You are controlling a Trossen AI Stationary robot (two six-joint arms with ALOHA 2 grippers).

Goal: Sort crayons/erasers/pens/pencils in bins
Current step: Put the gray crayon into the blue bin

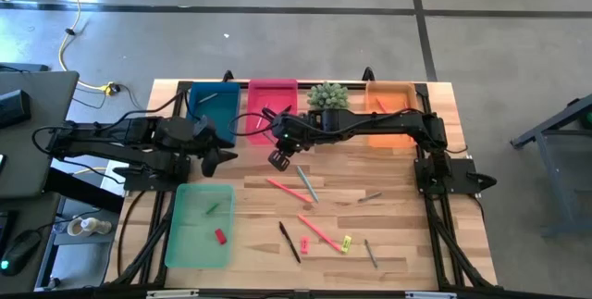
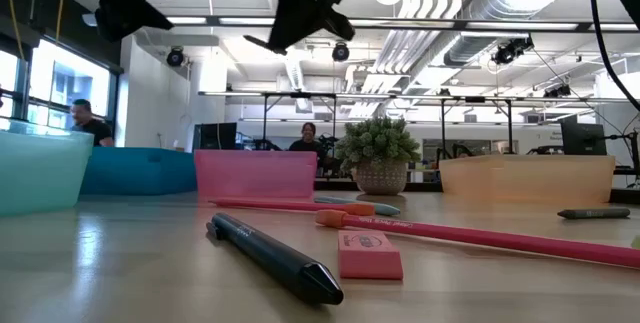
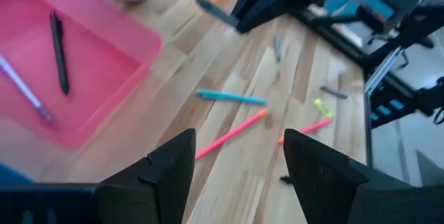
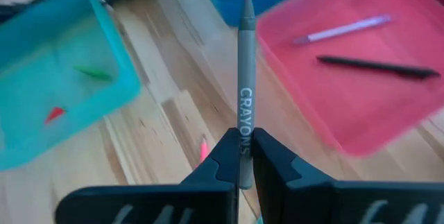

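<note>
Lab: exposed ceiling ducts, monitors, concrete floor.

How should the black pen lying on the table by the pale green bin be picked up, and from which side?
Grip the black pen at mid-barrel from straight above, closing across its width. It lies flat and slanted on the table, so only its top is open. A pink eraser sits close beside it, so come down narrow.
</note>
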